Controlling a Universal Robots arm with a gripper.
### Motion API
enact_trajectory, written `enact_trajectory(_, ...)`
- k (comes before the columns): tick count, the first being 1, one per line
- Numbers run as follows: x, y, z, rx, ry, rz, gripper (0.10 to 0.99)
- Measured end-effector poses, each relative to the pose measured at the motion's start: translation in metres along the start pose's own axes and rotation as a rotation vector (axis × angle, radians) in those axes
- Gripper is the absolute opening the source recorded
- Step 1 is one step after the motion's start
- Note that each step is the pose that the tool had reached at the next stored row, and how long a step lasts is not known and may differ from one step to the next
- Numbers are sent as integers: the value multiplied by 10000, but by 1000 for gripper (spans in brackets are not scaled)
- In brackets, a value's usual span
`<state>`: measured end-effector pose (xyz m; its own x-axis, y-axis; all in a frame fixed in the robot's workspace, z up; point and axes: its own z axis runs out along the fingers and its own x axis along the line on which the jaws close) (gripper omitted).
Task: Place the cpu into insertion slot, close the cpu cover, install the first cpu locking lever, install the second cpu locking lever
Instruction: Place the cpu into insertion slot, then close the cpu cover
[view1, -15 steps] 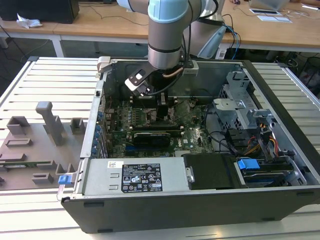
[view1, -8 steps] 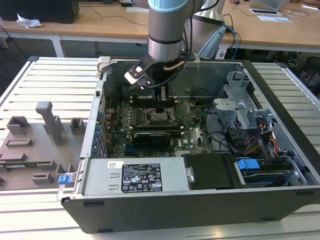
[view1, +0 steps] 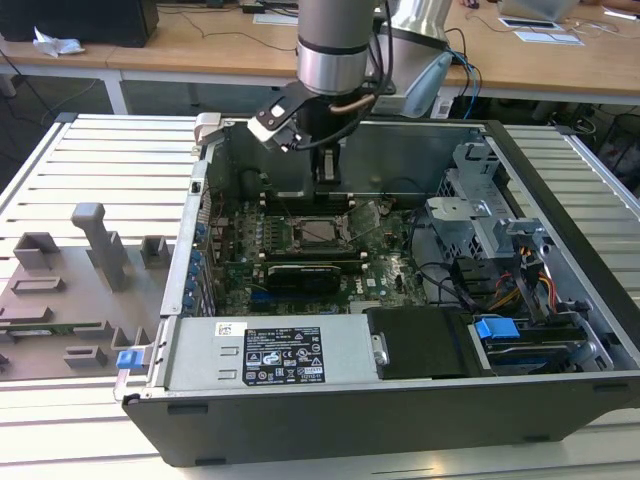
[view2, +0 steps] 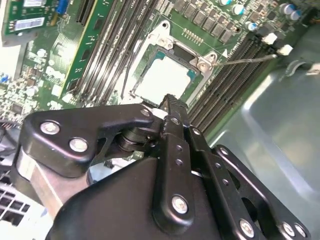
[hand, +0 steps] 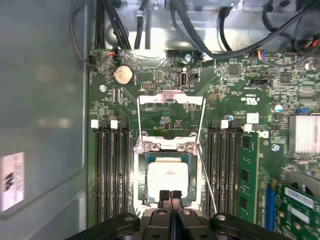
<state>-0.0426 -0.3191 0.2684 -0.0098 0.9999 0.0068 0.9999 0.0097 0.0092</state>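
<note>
Poised gripper (hand: 170, 194) above cpu (hand: 167, 176), seated flat in insertion slot (hand: 140, 175); fingertips pressed together, apparently gripping nothing. Found cpu cover (hand: 171, 98) hinged back off the socket, leaving chip exposed from above.

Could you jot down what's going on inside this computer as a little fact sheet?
setting: open computer case on a slatted table
cpu: lying in the insertion slot
cpu cover: flipped open, off the chip
locking lever: thin wire, unlatched beside the slot
gripper: shut, empty, close over the cpu
</note>
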Motion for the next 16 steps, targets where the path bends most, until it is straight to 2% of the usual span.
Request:
enact_trajectory(2, 1, 1, -74, -1, 0, 1, 106)
enact_trajectory(4, 1, 2, -186, 0, 0, 1, 106)
enact_trajectory(7, 2, 2, -257, 0, -1, 0, 106)
enact_trajectory(16, 2, 2, -257, 0, 4, 0, 106)
